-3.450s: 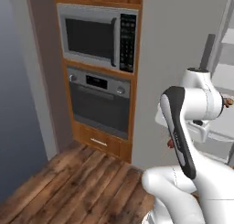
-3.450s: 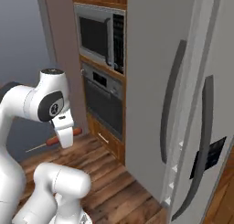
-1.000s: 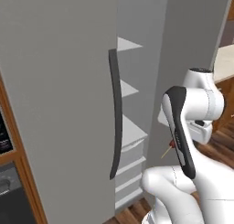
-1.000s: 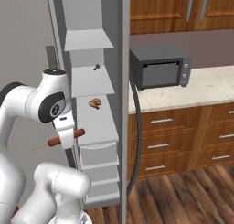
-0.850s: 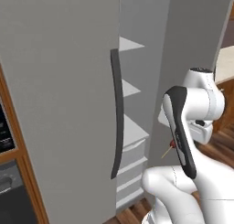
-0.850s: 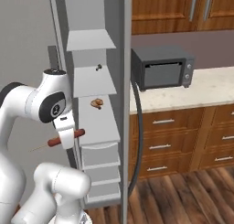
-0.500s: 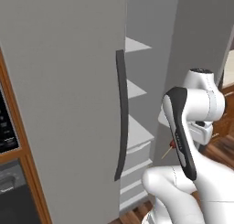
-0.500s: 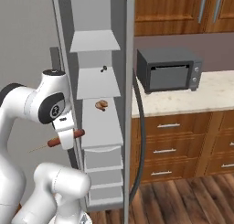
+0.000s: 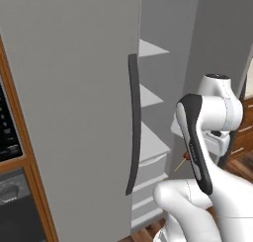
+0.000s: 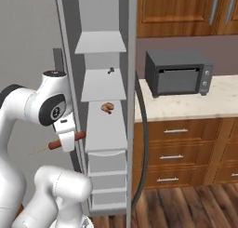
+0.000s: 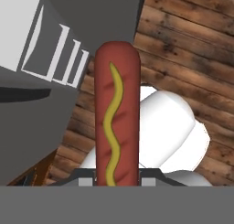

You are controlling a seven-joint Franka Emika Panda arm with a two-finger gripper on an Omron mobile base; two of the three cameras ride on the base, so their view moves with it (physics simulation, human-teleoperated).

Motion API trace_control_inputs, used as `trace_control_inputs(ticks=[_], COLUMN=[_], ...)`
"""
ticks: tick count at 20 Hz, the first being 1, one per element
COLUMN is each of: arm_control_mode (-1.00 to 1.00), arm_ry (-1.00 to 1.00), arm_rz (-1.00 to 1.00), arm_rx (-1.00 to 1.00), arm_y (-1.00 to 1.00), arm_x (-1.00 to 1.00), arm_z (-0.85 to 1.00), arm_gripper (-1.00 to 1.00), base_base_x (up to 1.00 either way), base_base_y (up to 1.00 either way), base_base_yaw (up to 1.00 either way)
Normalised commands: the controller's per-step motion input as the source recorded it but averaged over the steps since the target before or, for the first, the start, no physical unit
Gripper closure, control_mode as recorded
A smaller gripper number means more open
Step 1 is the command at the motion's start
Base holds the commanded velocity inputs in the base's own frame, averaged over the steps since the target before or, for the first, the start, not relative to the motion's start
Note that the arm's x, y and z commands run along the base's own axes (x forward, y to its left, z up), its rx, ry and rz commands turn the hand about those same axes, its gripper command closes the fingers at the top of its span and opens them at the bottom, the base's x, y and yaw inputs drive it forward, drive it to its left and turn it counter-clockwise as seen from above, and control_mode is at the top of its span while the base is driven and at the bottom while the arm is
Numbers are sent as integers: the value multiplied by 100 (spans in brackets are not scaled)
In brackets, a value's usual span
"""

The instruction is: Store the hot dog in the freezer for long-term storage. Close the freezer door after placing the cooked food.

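My gripper point(image 10: 65, 137) is shut on the hot dog point(image 10: 68, 139), a reddish-brown sausage with its thin stick pointing left. It hangs just left of the open freezer point(image 10: 103, 129) at the height of the drawers' top. In the hand view the hot dog point(image 11: 116, 118) stands upright between the pads, with a mustard line down it. The freezer door point(image 10: 132, 59) stands open, edge-on, with its dark handle point(image 10: 142, 129) curving down. In the left base view the stick's end point(image 9: 179, 165) pokes out behind my arm, in front of the white shelves point(image 9: 150, 142).
The wider grey door point(image 9: 74, 88) is shut, and its dark bar handle point(image 9: 131, 122) is close on my left. A brown food piece point(image 10: 108, 107) lies on a middle shelf. A dark toaster oven point(image 10: 179, 73) sits on the counter to the right, above wooden drawers point(image 10: 172, 152).
The base has driven from the wall ovens to the open freezer, so the whole scene has shifted. The arm's pose is unchanged and the hot dog stays in the gripper.
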Motion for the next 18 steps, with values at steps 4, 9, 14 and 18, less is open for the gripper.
trace_control_inputs(ticks=[4,9,14,18], arm_control_mode=[100,100,100,100], arm_ry=[0,0,0,0], arm_rz=[0,0,0,0], arm_rx=[0,0,0,0], arm_y=[0,0,0,0], arm_x=[0,0,0,0], arm_z=[0,0,0,0], arm_gripper=[100,100,100,100], base_base_x=[3,15,12,8], base_base_y=[-13,-22,-31,-24], base_base_yaw=[19,20,17,15])
